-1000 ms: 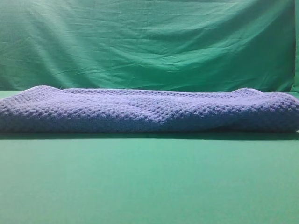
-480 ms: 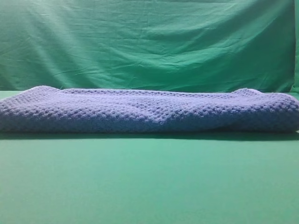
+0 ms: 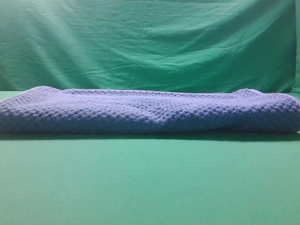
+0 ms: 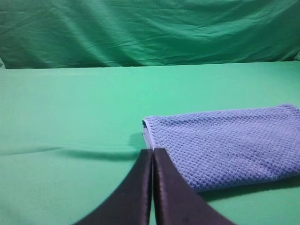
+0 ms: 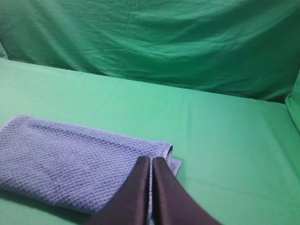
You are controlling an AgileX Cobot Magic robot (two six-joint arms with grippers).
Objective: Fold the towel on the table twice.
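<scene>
Two end effectors, both clenched on nothing. Left end effector (image 4: 152, 152) hangs at the towel's (image 3: 150, 111) left end, fingers (image 4: 138, 187) pressed together. Towel lies folded in a long strip across the worktop (image 3: 150, 183), nearer its back edge. Right end effector (image 5: 151, 160) over the towel's right end.

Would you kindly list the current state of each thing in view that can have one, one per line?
towel: lying flat on the table, in a long band, layered edges showing at both ends; held by neither gripper.
left gripper: shut, empty, near the towel's left end.
right gripper: shut, empty, near the towel's right end.
table: bears the towel.
</scene>
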